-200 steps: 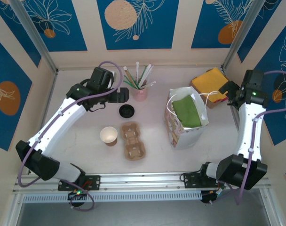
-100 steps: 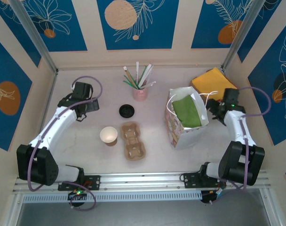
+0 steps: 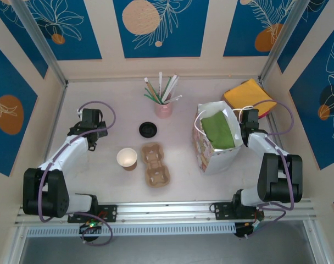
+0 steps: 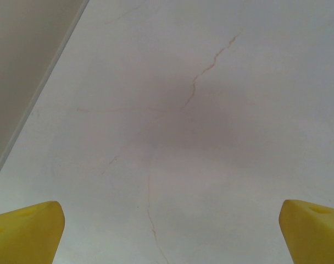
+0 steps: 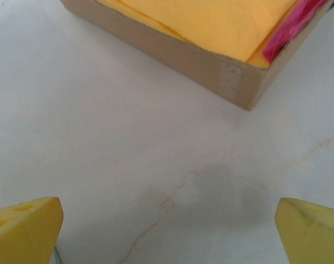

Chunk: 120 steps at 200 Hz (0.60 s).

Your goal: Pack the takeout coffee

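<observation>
Landmark: cardboard tray (image 3: 156, 164), two slots showing bare cardboard, mid-surface (image 3: 183, 181).
Paper cup (image 3: 127, 158): upright just left of the tray, no lid on it, pale cream inside.
Black lid (image 3: 148, 129): lying loose behind the tray, apart from the cup.
Takeout coffee: I cannot tell where a lidded cup stands.
Pink cup (image 3: 165, 109): farther behind the tray, holding a bunch of straws (image 3: 160, 89).
Paper bag (image 3: 216, 148): upright right of the tray, mouth open, a green cloth (image 3: 218, 130) inside.
Cardboard box (image 5: 222, 69): beyond the bag from the tray, holding yellow napkins (image 5: 211, 22) with a pink edge at one corner.
Left pincer (image 4: 170, 234): released, yellow tips spread wide over bare surface, well left of the tray.
Right pincer (image 5: 170, 231): released, tips wide, on the bag's far side from the tray, just short of the box.
Change: a second ago the left arm reached toward the pink cup and the right stood high at the far right; both have since folded back and dropped low. Cup, lid, tray and bag sit as before.
</observation>
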Motion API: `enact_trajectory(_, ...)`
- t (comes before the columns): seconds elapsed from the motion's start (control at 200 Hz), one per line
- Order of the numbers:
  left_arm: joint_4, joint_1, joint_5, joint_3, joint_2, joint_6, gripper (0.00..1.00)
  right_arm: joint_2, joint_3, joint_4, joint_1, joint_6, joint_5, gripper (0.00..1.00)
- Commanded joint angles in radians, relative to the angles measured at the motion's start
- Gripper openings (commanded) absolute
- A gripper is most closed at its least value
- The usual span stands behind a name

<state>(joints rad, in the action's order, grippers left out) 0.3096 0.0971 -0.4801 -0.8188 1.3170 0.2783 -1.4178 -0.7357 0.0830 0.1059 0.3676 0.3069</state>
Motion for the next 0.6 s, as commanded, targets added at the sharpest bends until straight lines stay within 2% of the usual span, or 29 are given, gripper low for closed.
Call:
enact_trajectory(0.0,-0.038,-0.008,0.008,0.009,-0.003,-0.004,1.0,-0.029,-0.047,0.05,0.051,0.028,-0.067,0.99)
enact_trajectory(0.135,-0.023,-0.008,0.031,-0.005,0.002,0.026,1.0,-0.081,-0.148,0.283,0.131,0.113,-0.194,1.0)
enact_trajectory(0.23,0.0,-0.008,0.051,-0.022,0.006,0.062,1.0,-0.086,-0.184,0.393,0.167,0.177,-0.279,0.93)
enact_trajectory(0.335,0.027,-0.007,0.084,-0.039,0.009,0.097,1.0,-0.074,-0.173,0.435,0.18,0.222,-0.343,0.74)
enact_trajectory(0.39,0.032,-0.007,0.104,-0.042,0.007,0.103,1.0,-0.073,-0.163,0.445,0.185,0.244,-0.397,0.54)
enact_trajectory(0.445,0.034,-0.007,0.121,-0.042,0.007,0.105,1.0,-0.077,-0.151,0.448,0.182,0.273,-0.444,0.41)
enact_trajectory(0.595,0.035,-0.007,0.154,-0.038,-0.005,0.093,1.0,-0.066,-0.104,0.451,0.162,0.351,-0.467,0.34)
